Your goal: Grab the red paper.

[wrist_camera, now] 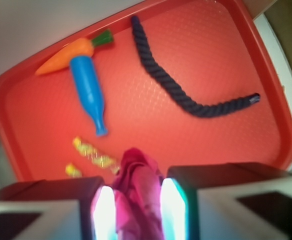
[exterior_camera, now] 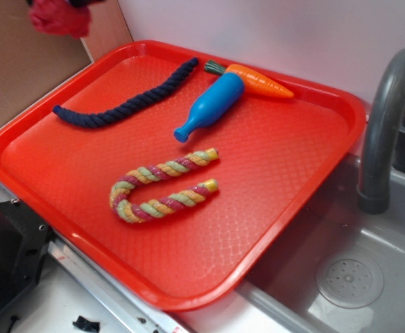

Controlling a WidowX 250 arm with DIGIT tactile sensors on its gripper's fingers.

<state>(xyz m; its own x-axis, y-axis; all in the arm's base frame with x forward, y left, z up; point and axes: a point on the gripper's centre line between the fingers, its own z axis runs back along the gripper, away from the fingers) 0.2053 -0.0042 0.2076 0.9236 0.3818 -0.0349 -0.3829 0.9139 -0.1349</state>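
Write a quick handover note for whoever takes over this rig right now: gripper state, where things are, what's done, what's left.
Gripper: jaws shut on the red paper, held up high above the red tray.
On the tray: navy rope, blue bottle toy touching the orange carrot, and the striped rope.
Done: the paper is grabbed and lifted.
Left: nothing more for the grab; just keep the grip.

Counted on one red tray (exterior_camera: 313,173) — two ropes: one navy rope (exterior_camera: 123,104), one multicoloured rope (exterior_camera: 162,189). Also one blue bottle toy (exterior_camera: 209,107), one orange toy carrot (exterior_camera: 256,81), one red paper (wrist_camera: 136,195) wad — plus one grey faucet (exterior_camera: 383,125).
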